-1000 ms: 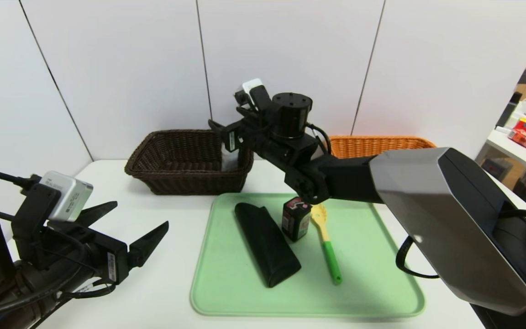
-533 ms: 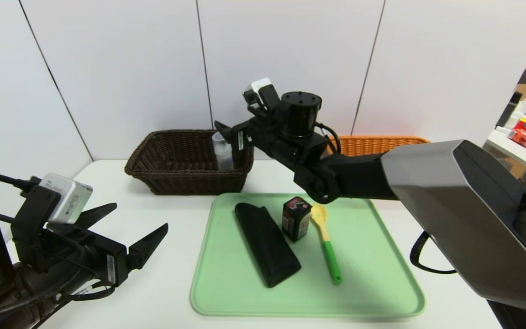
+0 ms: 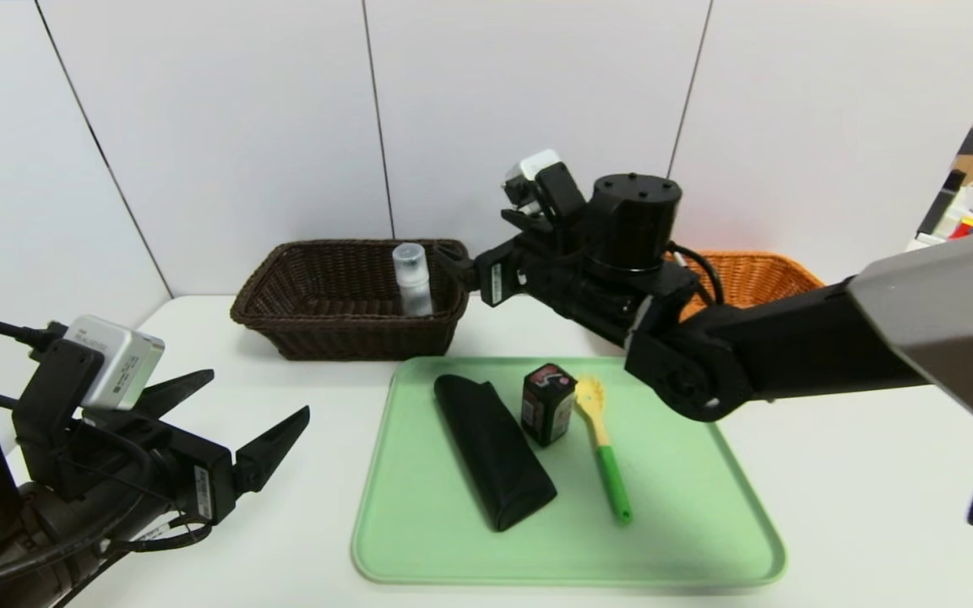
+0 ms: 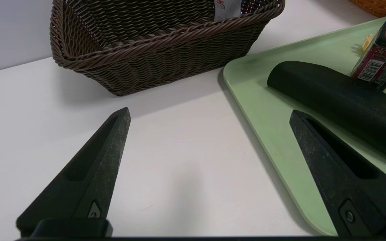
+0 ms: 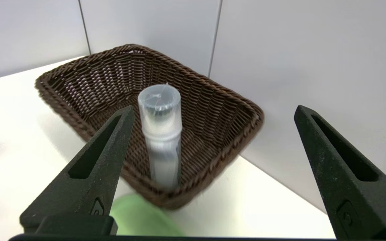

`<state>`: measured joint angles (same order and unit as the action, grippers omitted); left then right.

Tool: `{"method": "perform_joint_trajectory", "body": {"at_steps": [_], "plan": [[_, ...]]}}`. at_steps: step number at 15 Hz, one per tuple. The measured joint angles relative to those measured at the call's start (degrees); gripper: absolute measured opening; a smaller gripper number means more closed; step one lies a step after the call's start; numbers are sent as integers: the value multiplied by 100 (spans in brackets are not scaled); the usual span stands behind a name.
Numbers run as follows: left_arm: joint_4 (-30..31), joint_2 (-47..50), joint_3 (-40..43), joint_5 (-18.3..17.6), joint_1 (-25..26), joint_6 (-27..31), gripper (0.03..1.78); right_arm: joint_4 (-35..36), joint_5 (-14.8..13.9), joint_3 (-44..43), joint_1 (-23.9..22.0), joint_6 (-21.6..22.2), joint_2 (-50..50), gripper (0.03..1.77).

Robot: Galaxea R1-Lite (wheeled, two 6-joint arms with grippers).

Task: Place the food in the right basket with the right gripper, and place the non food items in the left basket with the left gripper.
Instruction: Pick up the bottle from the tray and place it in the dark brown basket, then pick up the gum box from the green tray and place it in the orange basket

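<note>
The white bottle [image 3: 413,285] with its clear cap stands upright in the near right corner of the left basket [image 3: 317,295], dark brown wicker. My right gripper [image 3: 457,266] hovers just right of it, open and empty. In the right wrist view the bottle [image 5: 161,134] is beyond the open right gripper [image 5: 214,107], close to one finger. The food, a black carton [image 3: 547,404], the black case [image 3: 491,449] and the yellow spoon [image 3: 603,447] lie on the green tray [image 3: 706,540]. The right basket [image 3: 757,274], orange, is partly hidden behind my right arm. My left gripper [image 3: 260,393] waits open at the front left.
In the left wrist view the open left gripper [image 4: 209,115] hangs over bare white table, between the dark basket [image 4: 146,50] and the tray's edge [image 4: 256,87]. The case [image 4: 340,97] and the carton [image 4: 380,57] sit just past that edge. A white wall stands close behind both baskets.
My right gripper has opened off the bottle and drawn back to the right. The bottle stays standing in the dark basket. The left arm has barely moved.
</note>
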<state>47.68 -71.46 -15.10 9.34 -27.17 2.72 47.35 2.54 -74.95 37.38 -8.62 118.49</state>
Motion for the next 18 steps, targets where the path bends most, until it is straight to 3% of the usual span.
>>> {"method": "perform_joint_trajectory", "body": {"at_steps": [7, 10, 14, 18], "plan": [[-11, 106, 96, 0, -6, 41, 169, 22, -74, 2070, -150, -105, -1812, 169], [-11, 132, 127, -2, -9, 41, 169, -55, -283, 2758, -161, -98, -2445, 169], [-9, 156, 144, -2, -57, 41, 169, -110, -482, 3462, -160, -52, -2911, 169], [-13, 182, 185, 0, -91, 44, 169, -57, -507, 3981, -128, 20, -3137, 169]]}}
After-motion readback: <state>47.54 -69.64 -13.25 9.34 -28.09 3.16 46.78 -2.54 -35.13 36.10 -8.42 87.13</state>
